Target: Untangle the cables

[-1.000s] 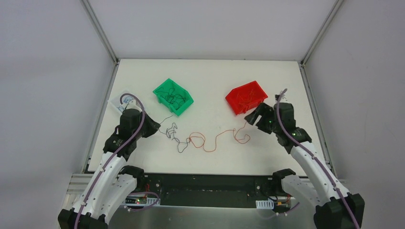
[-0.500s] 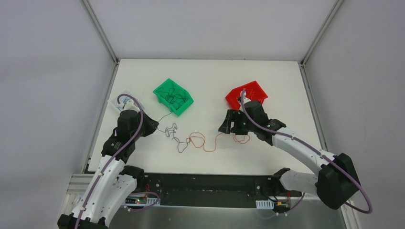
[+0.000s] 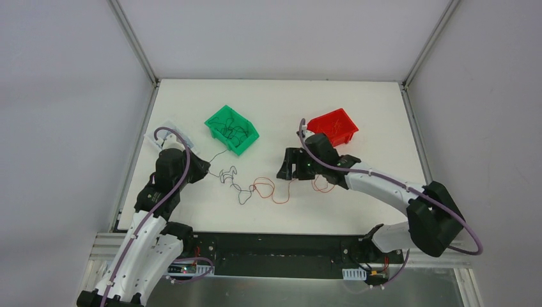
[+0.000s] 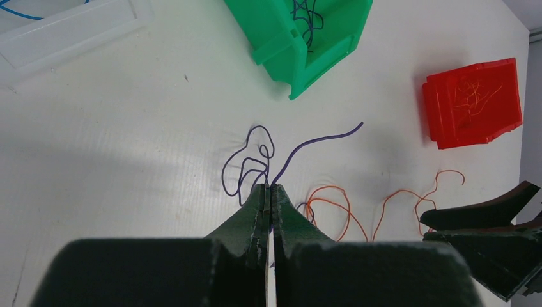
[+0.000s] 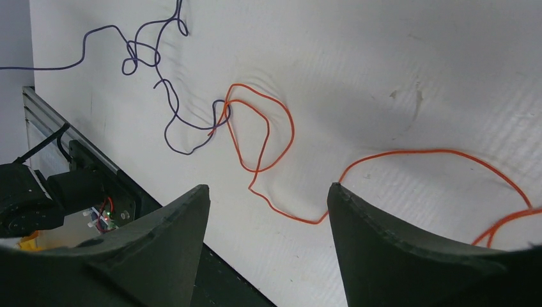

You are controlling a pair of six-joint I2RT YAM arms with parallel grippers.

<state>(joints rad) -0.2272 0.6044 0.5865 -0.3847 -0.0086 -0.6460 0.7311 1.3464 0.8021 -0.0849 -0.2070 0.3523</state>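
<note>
Wires sit mid-counter [image 3: 281, 102]: purple wire [image 4: 291, 157] hooked through a loop of the orange wire [image 5: 415, 151]. Left fingers [image 4: 259, 204] pressed together, pinching the purple wire. Right fingers [image 5: 166, 236] spread above the orange wire. Both look light, limp and springy, so grab orange just beside the crossing.

From my station, the white bench [image 3: 281, 102] carries three containers toward its far half. A green bin [image 3: 246, 144] sits left of centre, turned at an angle, and a red bin [image 3: 345, 135] sits well apart from it on the right, also angled. A clear shallow tray [image 3: 153, 138] lies by the bench's left edge, near the green bin. Along the near edge I see a dark rail with a small circuit board [image 5: 102, 217].
</note>
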